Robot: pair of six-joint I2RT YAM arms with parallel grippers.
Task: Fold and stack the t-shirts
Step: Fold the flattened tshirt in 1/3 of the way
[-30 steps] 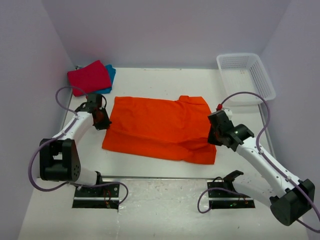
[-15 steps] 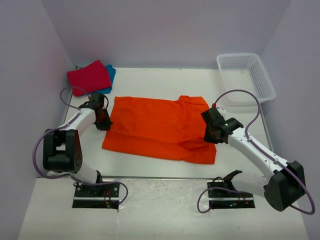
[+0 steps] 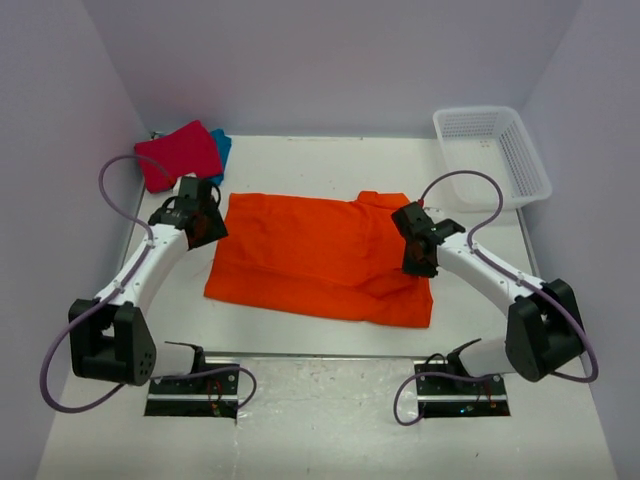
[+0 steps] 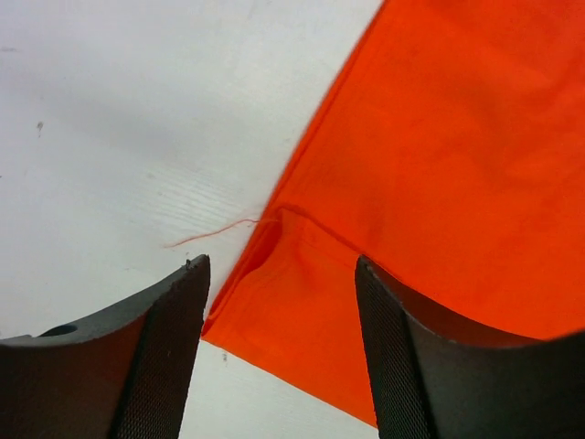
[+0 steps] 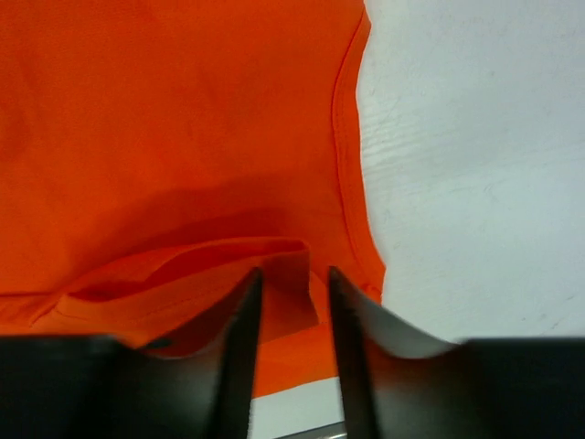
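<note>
The orange t-shirt [image 3: 320, 255] lies spread flat in the middle of the table, with a rumpled fold near its right side. My left gripper [image 3: 205, 222] hovers at the shirt's left edge. In the left wrist view that gripper [image 4: 279, 274] is open, and the orange t-shirt's corner [image 4: 302, 329] lies on the table between its fingers, untouched. My right gripper [image 3: 418, 250] sits over the shirt's right edge. Seen from the wrist, the right gripper [image 5: 292, 279] is open by a narrow gap, with a loose orange flap [image 5: 292, 274] showing in that gap. The red t-shirt [image 3: 178, 152] rests folded on the teal t-shirt [image 3: 222, 148] at the back left.
A white lattice basket [image 3: 492, 155] stands at the back right corner. Purple walls close in the table on three sides. Cables loop up from both arms. Bare white table [image 3: 320, 160] shows behind the orange shirt.
Both grippers were shut one second ago and now stand open, the left wide and the right narrowly. Both arms have shifted slightly toward the far side. The orange shirt lies as before.
</note>
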